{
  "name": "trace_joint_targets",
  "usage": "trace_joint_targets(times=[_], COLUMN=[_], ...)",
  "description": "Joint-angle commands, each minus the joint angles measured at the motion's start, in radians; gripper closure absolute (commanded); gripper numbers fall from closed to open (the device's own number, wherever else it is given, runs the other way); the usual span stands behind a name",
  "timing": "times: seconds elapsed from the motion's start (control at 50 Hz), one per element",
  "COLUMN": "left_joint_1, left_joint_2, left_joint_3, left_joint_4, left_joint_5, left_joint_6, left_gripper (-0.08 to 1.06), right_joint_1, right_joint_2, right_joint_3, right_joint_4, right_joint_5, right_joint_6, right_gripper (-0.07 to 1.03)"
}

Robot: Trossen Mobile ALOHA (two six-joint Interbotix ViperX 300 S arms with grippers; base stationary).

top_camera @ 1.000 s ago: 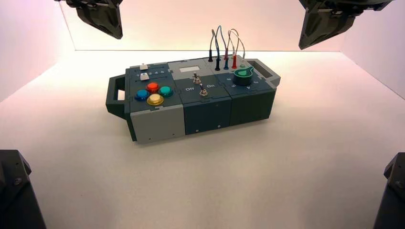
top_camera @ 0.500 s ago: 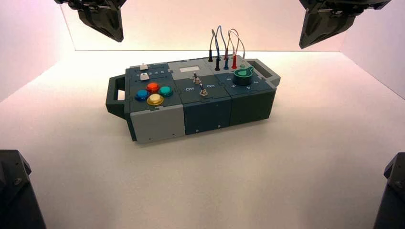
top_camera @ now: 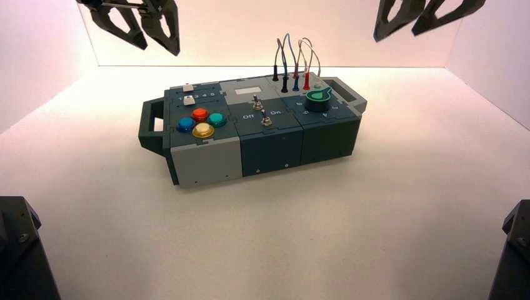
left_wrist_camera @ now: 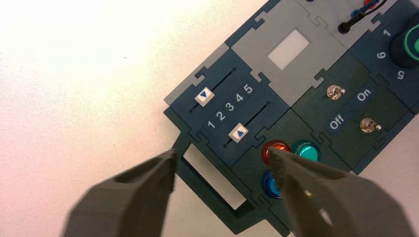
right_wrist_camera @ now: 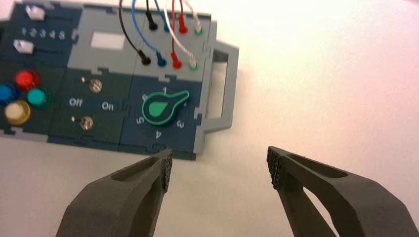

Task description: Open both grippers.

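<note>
My left gripper (top_camera: pixel 156 45) hangs high at the back left, above the table, with its two black fingers spread apart and nothing between them. In the left wrist view it (left_wrist_camera: pixel 221 157) is open above the box's dark handle (left_wrist_camera: pixel 207 181). My right gripper (top_camera: pixel 395 34) hangs high at the back right, also open and empty. In the right wrist view it (right_wrist_camera: pixel 220 168) is spread wide over bare table beside the box's grey handle (right_wrist_camera: pixel 220 84). The dark green box (top_camera: pixel 250 131) stands in the middle of the table, apart from both grippers.
The box bears four coloured buttons (top_camera: pixel 200 122), two sliders (left_wrist_camera: pixel 222 114), two toggle switches (top_camera: pixel 262 110), a green knob (right_wrist_camera: pixel 163 106) and several plugged wires (top_camera: pixel 294 59). Two blocky dark grey bodies (top_camera: pixel 19 250) (top_camera: pixel 512 250) stand at the front corners. White walls enclose the table.
Both grippers have gone from shut to open: the fingers of each have spread apart. The arms stay high at the back and the box has not moved.
</note>
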Motion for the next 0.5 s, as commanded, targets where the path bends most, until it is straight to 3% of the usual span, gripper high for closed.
trace_joint_targets(times=[0.02, 0.5], left_joint_1=[-0.002, 0.009], left_joint_2=[-0.026, -0.041], left_joint_3=[-0.023, -0.021], left_joint_4=[0.0, 0.012], left_joint_5=[-0.011, -0.015], left_joint_6=[0.008, 0.008], left_gripper=[-0.05, -0.05], right_joint_1=[0.002, 0.002], right_joint_2=[-0.025, -0.005], right_joint_3=[-0.018, -0.014], right_joint_4=[-0.002, 0.006], right_joint_5=[-0.017, -0.011], right_joint_6=[0.006, 0.018], right_gripper=[-0.03, -0.03])
